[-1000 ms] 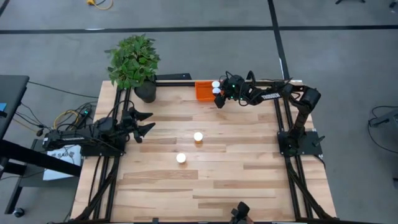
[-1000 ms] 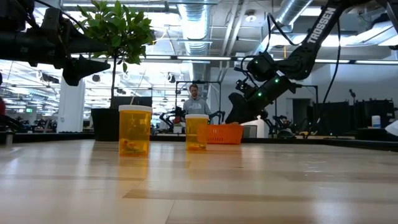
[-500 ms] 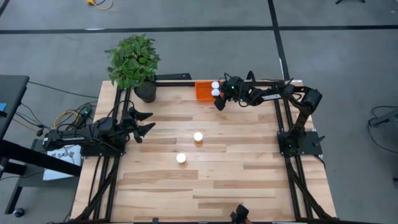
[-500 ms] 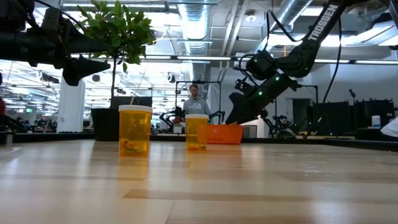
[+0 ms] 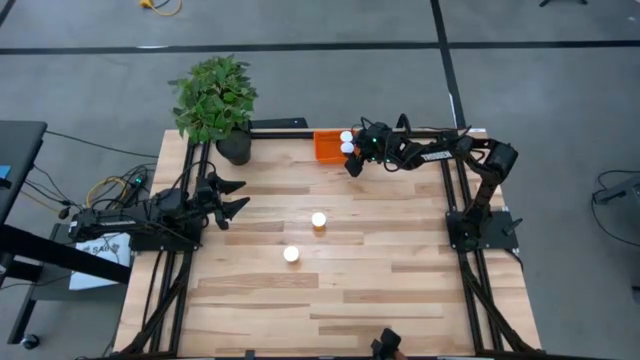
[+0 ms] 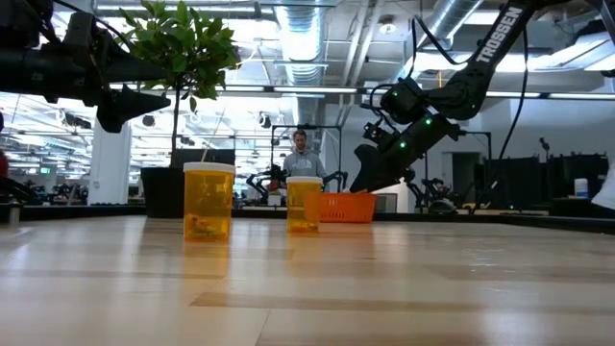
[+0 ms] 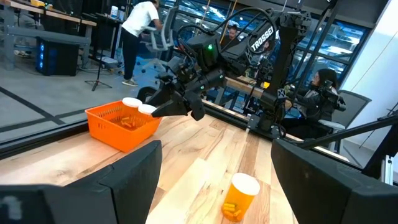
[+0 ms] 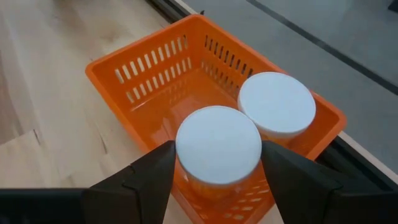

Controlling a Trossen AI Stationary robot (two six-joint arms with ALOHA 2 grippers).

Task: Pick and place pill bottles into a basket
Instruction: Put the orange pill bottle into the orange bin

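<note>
The orange basket (image 5: 326, 146) stands at the table's far edge and also shows in the right wrist view (image 8: 155, 68). Two white-capped pill bottles are in it: one stands free (image 8: 277, 102), and my right gripper (image 8: 217, 180) is shut on the other (image 8: 219, 144). Two more amber bottles (image 5: 318, 220) (image 5: 291, 254) stand upright on the table's middle. My left gripper (image 5: 238, 196) waits open and empty at the table's left. My right gripper has the bottle between its two fingers (image 8: 140, 180), just below the white cap's rim (image 8: 186, 163). The fingers slant down from the table's right side. The bottle stands upright inside the basket's near corner; whether its bottom rests on the basket floor is hidden.
A potted plant in a black pot (image 5: 233, 148) stands at the far left corner, left of the basket. Bare wood lies between the two loose bottles and the basket. People show in the room behind the table (image 6: 300, 154).
</note>
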